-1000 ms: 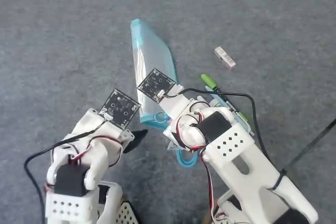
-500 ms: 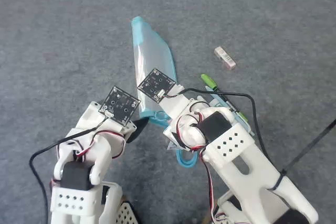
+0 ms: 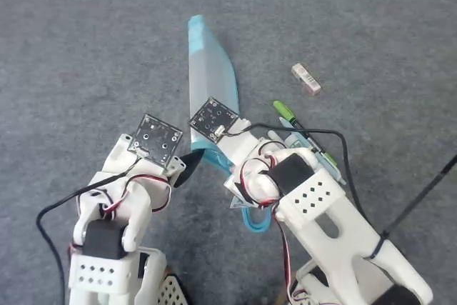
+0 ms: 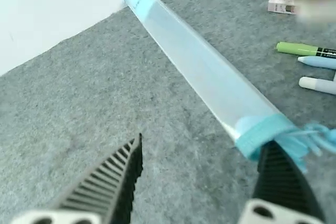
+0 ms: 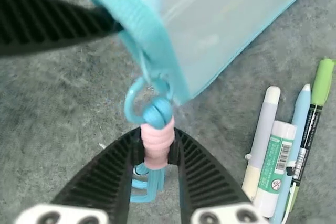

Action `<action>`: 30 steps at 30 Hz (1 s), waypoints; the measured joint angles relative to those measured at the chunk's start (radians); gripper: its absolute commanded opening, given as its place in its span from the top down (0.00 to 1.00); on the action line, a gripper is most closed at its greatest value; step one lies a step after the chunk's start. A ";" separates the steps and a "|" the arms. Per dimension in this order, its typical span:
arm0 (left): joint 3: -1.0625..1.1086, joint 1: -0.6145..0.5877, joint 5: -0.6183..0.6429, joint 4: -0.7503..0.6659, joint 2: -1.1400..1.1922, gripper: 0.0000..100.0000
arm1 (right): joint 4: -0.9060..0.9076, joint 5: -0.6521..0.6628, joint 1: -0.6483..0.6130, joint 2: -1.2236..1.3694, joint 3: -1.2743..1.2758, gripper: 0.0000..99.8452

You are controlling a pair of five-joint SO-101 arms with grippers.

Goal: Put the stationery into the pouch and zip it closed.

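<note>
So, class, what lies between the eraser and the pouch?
Nothing but bare grey mat; the high view shows that stretch between the eraser and the pouch.

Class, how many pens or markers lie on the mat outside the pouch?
3: a green marker, a light blue pen and a whitish pen, lying side by side beside the pouch. Others may be hidden beneath the right arm.

You get soft, even light across the grey mat [image 3: 71, 48]; shadows on it are faint, and the clear pouch [image 3: 213, 80] glints only slightly.
</note>
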 measured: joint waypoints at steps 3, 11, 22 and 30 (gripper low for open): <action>0.000 0.000 0.003 0.000 0.000 0.67 | 0.000 0.000 0.000 0.000 -0.002 0.99; 0.000 0.061 0.018 0.018 0.000 0.67 | 0.000 0.000 0.002 0.000 -0.002 0.99; -0.009 0.074 0.044 0.018 0.000 0.67 | 0.000 0.003 0.000 0.000 0.015 0.99; -0.011 0.058 0.120 0.170 -0.072 0.67 | 0.000 0.003 0.000 0.000 0.015 0.99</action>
